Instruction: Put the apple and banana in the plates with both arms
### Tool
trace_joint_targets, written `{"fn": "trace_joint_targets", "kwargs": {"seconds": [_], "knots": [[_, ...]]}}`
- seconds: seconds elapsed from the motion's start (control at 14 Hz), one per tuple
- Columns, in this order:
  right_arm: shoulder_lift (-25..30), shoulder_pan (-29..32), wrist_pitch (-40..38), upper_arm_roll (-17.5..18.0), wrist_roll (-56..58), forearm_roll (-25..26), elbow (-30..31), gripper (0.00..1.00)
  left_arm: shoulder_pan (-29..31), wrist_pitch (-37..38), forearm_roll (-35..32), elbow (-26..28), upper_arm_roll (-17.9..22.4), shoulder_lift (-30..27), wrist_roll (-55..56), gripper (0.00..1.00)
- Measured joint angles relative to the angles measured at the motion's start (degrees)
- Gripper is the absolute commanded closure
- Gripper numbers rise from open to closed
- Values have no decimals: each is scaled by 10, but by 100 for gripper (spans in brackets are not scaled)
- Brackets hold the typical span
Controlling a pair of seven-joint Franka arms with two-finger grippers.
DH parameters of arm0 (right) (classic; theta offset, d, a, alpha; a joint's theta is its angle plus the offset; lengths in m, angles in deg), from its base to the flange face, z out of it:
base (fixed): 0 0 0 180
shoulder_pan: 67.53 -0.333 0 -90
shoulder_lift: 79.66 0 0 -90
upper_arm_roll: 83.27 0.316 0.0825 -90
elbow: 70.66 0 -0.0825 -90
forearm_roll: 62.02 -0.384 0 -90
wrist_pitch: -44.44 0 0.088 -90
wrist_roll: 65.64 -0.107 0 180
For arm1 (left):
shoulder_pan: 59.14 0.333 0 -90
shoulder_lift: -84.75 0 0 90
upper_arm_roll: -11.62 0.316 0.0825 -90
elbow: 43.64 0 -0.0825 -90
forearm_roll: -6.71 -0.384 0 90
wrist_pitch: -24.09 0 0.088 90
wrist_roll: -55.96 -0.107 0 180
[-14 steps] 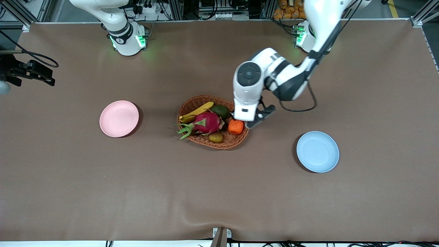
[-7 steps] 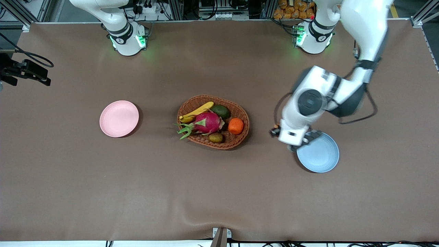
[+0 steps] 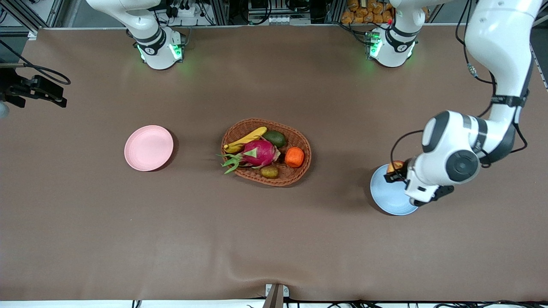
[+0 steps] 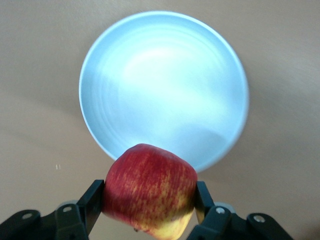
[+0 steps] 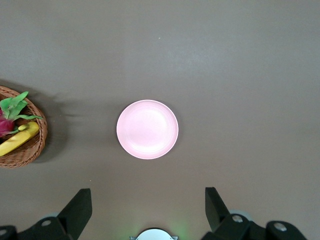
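apple [image 4: 150, 187] pinched between the left gripper [image 4: 150, 200] fingers, held in the air over the light blue plate [image 3: 387, 196]. in the left wrist view the plate sits straight below and slightly ahead of the fruit, so the drop looks like mostly a descent with a small shift toward the plate's middle. apple is roundish, no long axis to worry about.

banana [image 3: 245, 140] lies in the wicker basket [image 3: 295, 175] mid-table, on the side away from the front camera, beside the dragon fruit [image 3: 256, 153]; long axis runs diagonally, one end pointing toward the right arm's end of the table. pink plate [image 3: 148, 148] is on that side too, so the right arm is the natural one for it.

right gripper [image 5: 147, 210] spread wide, holding nothing, waiting high over the table with the pink plate below it.

counts: 1 apple, 1 banana, 2 plates, 1 basket, 1 dragon fruit, 1 orange fruit [image 3: 294, 157], 1 avocado-like green fruit [image 3: 275, 138], 1 small brown kiwi-like fruit [image 3: 269, 172].
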Motion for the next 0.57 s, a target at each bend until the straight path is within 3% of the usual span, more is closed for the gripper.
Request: {"fn": "trace_joint_targets", "kwargs": {"seconds": [0.21, 0.43, 0.5, 0.57], "knots": [[-3, -1, -2, 0, 0, 0, -6, 0, 32, -24, 0, -8, 0, 44, -23, 100], [-31, -4, -37, 0, 0, 0, -51, 0, 34, -26, 2, -25, -2, 71, -23, 100], [-45, -5, -48, 0, 0, 0, -71, 0, 33, -26, 6, -28, -3, 75, -23, 88], [-60, -5, -55, 0, 0, 0, -90, 0, 33, -28, 11, -29, -3, 76, -23, 64]]}}
